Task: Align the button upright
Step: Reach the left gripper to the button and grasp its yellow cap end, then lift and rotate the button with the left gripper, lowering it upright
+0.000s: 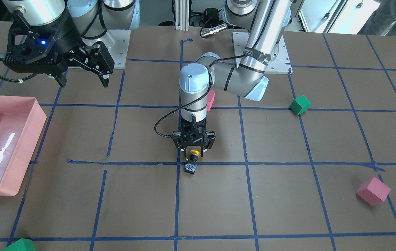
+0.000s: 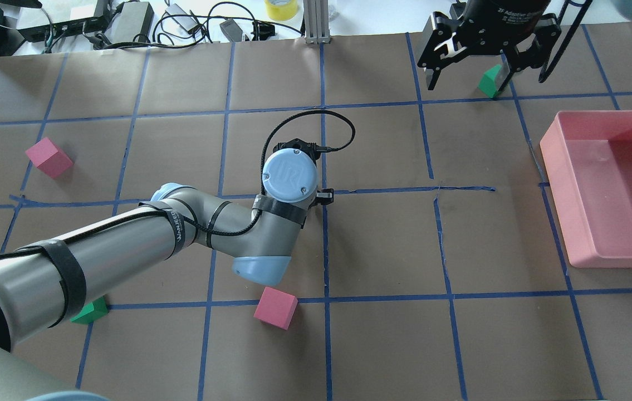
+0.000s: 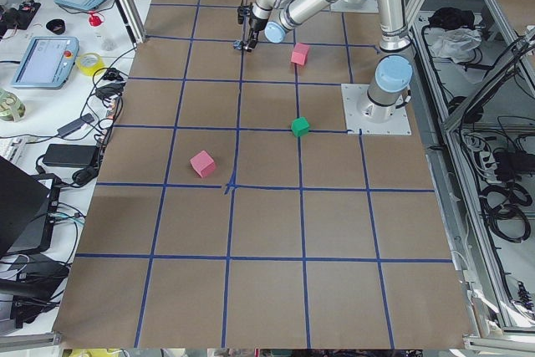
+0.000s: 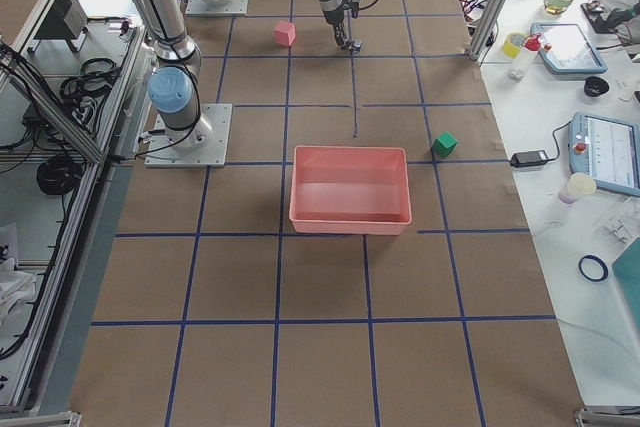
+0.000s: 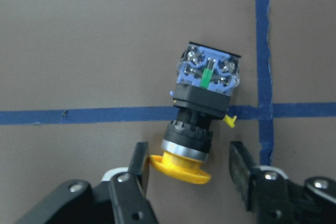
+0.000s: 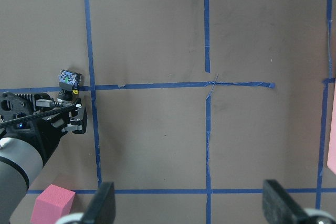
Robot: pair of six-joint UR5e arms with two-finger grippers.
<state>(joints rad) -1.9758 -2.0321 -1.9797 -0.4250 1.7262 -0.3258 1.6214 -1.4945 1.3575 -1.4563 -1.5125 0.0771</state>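
The button (image 5: 202,111) lies on its side on the brown table, across a blue tape line. Its yellow cap (image 5: 181,166) points toward my left gripper and its terminal base (image 5: 208,72) points away. My left gripper (image 5: 189,174) is open, with one finger on each side of the cap. The left finger (image 5: 137,169) is at the cap's edge and the right finger (image 5: 240,174) stands apart. The front view shows the button (image 1: 191,163) just below the left gripper (image 1: 193,153). My right gripper (image 1: 83,82) hangs open and empty, high and far off. The overhead view hides the button under the left wrist.
A pink tray (image 1: 27,115) stands on the table's right side. Pink cubes (image 1: 373,190) (image 1: 211,100) and green cubes (image 1: 300,104) (image 1: 20,245) lie scattered. One pink cube sits close behind the left arm's elbow (image 2: 275,307).
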